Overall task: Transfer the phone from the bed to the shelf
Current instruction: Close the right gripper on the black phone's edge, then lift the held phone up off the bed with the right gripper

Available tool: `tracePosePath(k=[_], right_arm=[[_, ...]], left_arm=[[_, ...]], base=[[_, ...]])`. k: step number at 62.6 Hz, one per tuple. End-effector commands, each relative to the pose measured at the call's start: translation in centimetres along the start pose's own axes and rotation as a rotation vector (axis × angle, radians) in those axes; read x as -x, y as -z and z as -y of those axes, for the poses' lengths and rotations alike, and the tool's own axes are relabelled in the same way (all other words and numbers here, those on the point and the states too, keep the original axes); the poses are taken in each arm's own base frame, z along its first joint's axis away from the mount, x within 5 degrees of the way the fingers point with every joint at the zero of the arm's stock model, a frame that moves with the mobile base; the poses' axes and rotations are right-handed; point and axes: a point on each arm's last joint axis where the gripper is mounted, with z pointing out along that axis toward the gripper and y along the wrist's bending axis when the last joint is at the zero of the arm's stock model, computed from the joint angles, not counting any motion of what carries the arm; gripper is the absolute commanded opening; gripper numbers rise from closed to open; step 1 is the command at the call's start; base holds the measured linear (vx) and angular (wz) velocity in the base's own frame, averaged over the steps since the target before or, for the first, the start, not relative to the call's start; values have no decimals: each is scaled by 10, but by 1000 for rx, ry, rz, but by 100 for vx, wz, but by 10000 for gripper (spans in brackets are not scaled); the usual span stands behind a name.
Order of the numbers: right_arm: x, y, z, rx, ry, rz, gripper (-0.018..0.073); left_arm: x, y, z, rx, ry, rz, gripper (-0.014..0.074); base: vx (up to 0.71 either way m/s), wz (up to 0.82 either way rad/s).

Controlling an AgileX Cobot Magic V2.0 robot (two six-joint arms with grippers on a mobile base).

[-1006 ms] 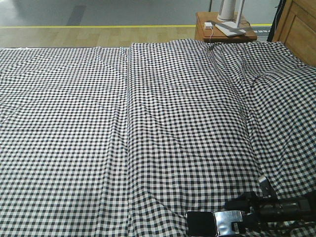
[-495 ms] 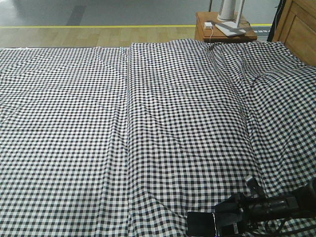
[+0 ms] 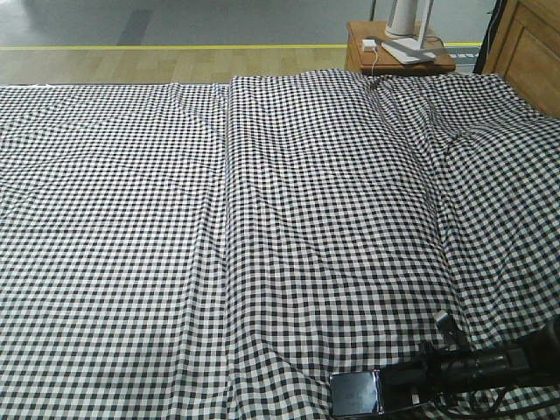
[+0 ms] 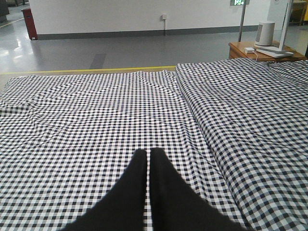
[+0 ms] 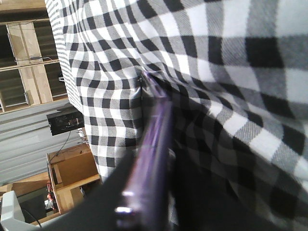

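Your right gripper (image 3: 392,390) was clamped on the phone (image 3: 354,394). In the wrist view its dark fingers (image 5: 113,192) pressed on either face of the thin slab, which showed edge-on. The phone was at the near edge of the bed (image 3: 262,219), low against the checked cloth, and you could not tell whether it touched. Your left gripper (image 4: 148,155) hung over the bed, fingers pressed together, holding nothing.

At my remote console I find no legible text in any view. The one candidate, a green-lit sign (image 4: 239,2) high on the far wall (image 4: 120,17), is too small to read.
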Motion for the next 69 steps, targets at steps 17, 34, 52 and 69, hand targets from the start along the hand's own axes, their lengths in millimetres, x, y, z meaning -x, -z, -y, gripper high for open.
tracePosePath(k=[17,34,52,69], right_arm=[[8,13,-28,144,114,-3,-9],[5,23,-48,134,125,-13,-6],[-1,47,-95,116,249,18,-2],[10,89,-166,44,365,85,-2]], left_arm=[[4,0,0,3,9,71,1],[4,0,0,3,9,71,1],[4,0,0,3,9,71,1],[4,0,0,3,9,71,1]], base=[[0,0],[0,0],[0,0],[0,0]])
